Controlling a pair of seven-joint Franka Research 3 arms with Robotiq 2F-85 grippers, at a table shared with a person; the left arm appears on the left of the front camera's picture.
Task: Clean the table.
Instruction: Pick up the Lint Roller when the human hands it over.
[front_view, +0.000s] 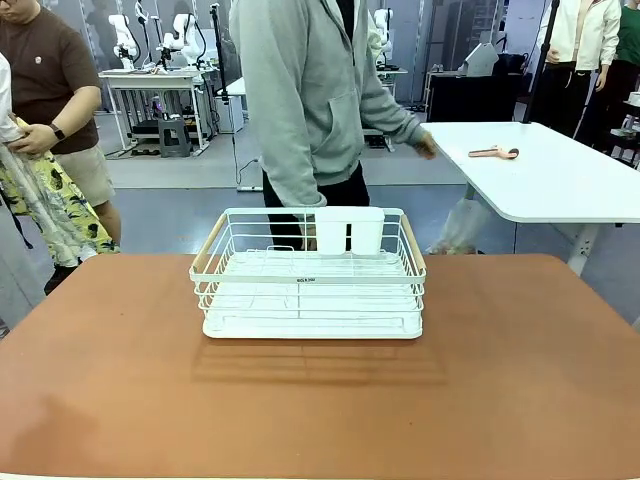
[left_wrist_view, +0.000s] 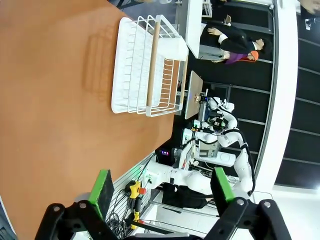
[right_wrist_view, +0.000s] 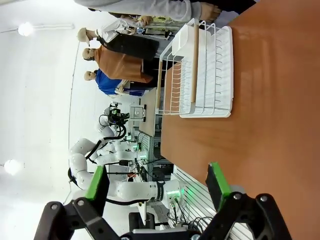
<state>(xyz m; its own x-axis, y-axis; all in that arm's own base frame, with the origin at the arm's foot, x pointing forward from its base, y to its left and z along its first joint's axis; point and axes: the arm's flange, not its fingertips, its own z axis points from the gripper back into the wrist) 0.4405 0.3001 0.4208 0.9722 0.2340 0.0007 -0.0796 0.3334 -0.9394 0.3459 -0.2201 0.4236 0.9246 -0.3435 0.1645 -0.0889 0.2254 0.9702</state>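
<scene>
Left tool (left_wrist_view: 162, 192): pads spread wide, nothing between them. Right tool (right_wrist_view: 156, 182): likewise released, empty. Smooth reddish-brown rectangular surface (front_view: 320, 410) spans the front view's foreground; white wire dish rack (front_view: 310, 285) stands mid-width, nearer its far edge.
</scene>
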